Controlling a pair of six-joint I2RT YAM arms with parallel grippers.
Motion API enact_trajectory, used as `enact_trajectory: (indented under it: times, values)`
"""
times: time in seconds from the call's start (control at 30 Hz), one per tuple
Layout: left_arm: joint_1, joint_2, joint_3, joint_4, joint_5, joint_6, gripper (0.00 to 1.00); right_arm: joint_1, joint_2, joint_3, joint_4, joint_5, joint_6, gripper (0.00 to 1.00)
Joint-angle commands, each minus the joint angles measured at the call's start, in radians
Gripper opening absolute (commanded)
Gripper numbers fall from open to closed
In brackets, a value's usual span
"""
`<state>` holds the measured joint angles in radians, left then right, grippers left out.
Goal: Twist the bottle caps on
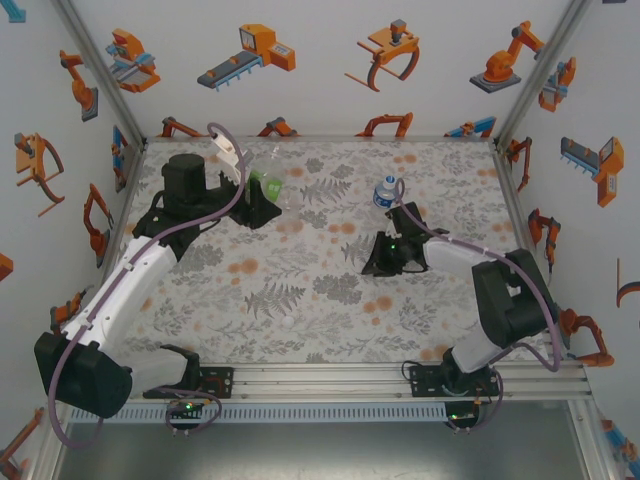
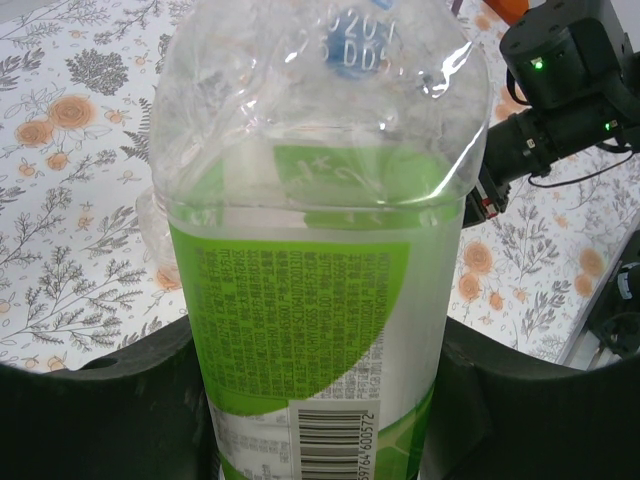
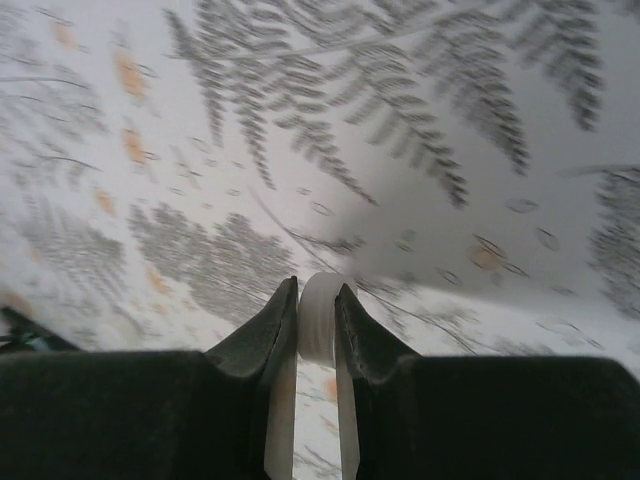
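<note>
Left jaws clamp a crinkled transparent bottle with a green label, well left of the blue-labelled bottle. Right jaws pinch a smooth round white cap edgewise.

The green-labelled bottle is thin clear plastic, glossy and crinkled, with a smooth printed label. The bottle cap is smooth white plastic; the worktop beneath it looks matt and printed.
</note>
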<state>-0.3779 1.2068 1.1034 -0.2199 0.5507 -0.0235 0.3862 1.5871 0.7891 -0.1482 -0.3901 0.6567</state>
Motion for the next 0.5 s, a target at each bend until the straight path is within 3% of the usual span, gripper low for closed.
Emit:
enact_trajectory:
  times: [0.0,0.2,0.47]
  values:
    - [0.007,-0.008,-0.007,0.034,0.021,-0.015,0.00,0.008,-0.007,-0.050,0.273,-0.139,0.137,0.14]
    - [0.007,0.005,-0.011,0.043,0.021,-0.019,0.00,0.004,0.011,-0.107,0.311,-0.134,0.123,0.15]
    - [0.007,0.029,-0.014,0.041,0.018,-0.011,0.00,-0.053,-0.002,-0.179,0.276,-0.103,0.086,0.27]
